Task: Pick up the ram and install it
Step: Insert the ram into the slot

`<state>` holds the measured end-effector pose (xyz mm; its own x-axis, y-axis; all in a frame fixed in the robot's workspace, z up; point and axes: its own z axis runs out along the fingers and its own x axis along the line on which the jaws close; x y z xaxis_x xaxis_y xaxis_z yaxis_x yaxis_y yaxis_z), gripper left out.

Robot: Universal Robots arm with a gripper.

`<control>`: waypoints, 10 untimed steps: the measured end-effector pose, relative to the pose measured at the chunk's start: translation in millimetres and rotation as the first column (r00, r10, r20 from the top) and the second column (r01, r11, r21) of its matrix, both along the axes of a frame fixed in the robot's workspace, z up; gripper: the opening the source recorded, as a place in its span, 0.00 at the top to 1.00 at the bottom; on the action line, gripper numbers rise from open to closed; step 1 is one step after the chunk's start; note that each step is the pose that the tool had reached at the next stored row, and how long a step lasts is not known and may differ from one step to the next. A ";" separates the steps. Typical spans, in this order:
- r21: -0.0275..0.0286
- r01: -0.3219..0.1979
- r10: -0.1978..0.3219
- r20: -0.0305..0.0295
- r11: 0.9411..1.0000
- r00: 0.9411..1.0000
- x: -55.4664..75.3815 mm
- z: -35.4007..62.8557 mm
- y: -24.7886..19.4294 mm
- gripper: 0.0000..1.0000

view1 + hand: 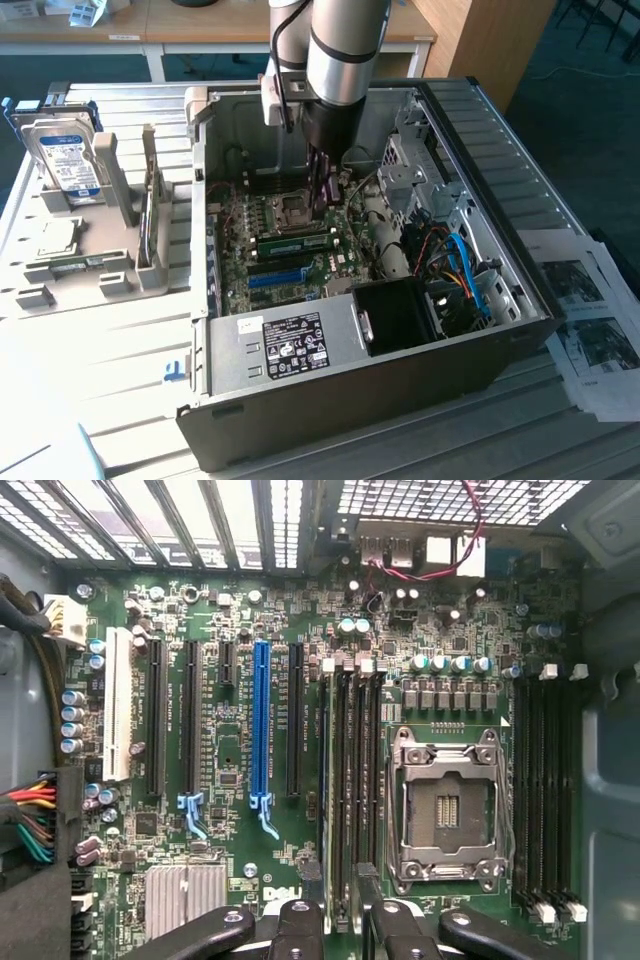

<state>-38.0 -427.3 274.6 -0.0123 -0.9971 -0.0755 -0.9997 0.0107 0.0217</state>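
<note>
Green ram (290,243) stands seated on edge in a motherboard slot beside the CPU socket (445,815), inside the open computer case (500,170). Your fingers (300,925) sit narrowly parted, straddling one end of it; contact isn't clear.

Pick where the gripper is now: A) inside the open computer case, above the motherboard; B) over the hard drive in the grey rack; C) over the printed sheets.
A: the exterior view shows the gripper hanging inside the computer case, just above the motherboard near the CPU socket.
</note>
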 end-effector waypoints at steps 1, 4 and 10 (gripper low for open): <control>0.000 0.000 0.000 0.000 1.000 1.000 0.0 0.7 0.0 0.75; -0.001 0.000 0.000 0.000 1.000 1.000 0.0 2.8 0.1 0.75; -0.003 0.000 0.000 0.000 1.000 1.000 0.0 6.5 0.2 0.75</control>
